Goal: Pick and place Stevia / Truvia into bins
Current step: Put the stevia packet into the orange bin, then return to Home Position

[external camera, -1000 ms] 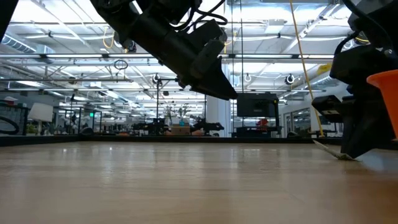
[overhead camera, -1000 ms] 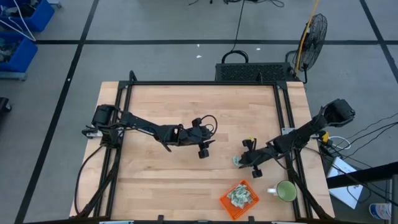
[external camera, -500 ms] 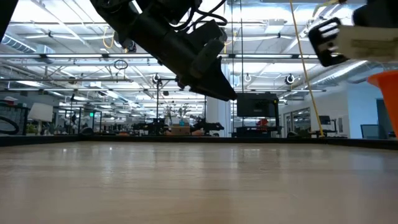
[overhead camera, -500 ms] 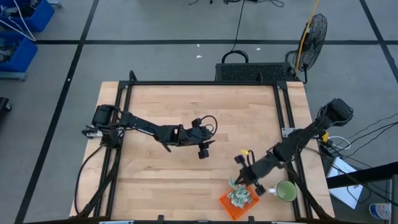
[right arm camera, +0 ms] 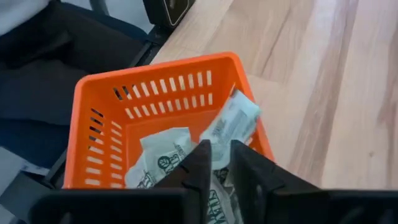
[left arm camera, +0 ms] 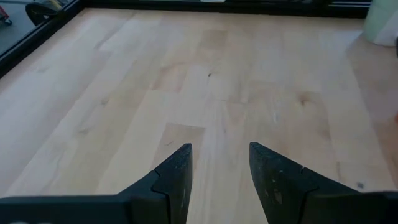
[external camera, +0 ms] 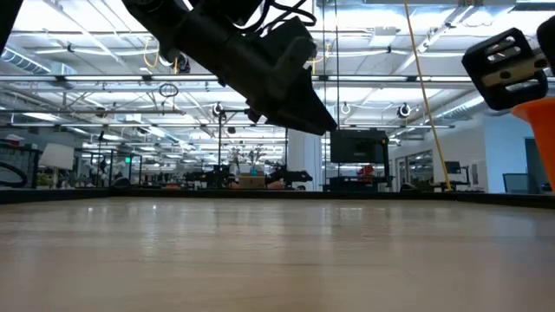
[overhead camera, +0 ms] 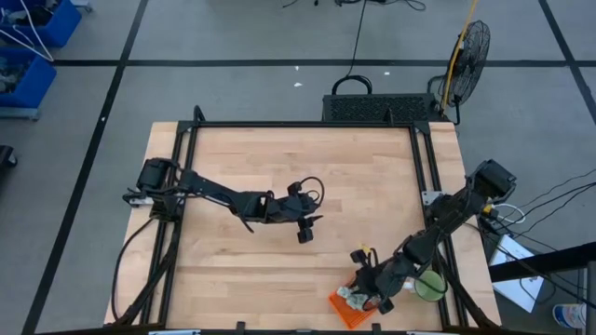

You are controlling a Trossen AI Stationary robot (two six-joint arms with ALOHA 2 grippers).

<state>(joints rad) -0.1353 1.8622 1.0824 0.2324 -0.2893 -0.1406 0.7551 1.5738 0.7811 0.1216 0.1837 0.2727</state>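
The orange basket (right arm camera: 155, 93) stands at the table's near right and holds several pale green and white sachets (right arm camera: 158, 155). My right gripper (right arm camera: 221, 163) hovers over the basket (overhead camera: 337, 305), fingers a little apart. One sachet (right arm camera: 235, 121) sticks out from between the fingertips, tilted over the basket's wall. My left gripper (left arm camera: 219, 167) is open above the bare middle of the table (overhead camera: 303, 228), with nothing between its fingers. My right gripper has the sachet's near end (right arm camera: 219, 144) in the narrow gap between its fingertips, coming slanting down from above. Whether the fingers still touch it, I cannot tell. The sachet stands tilted above the sachets in the basket, its far end over the basket's wall.
A round green mug (overhead camera: 428, 286) stands just right of the basket, close to my right arm. Black rails run along the table's left and right edges. Bare wood lies between the two arms. The basket's edge (external camera: 538, 130) shows at the right in the low view.
My right gripper has gone from the right side of the table toward the near edge and risen. It now hovers over the orange basket. It has lifted one sachet off the table and carried it there. My left arm has kept almost still.
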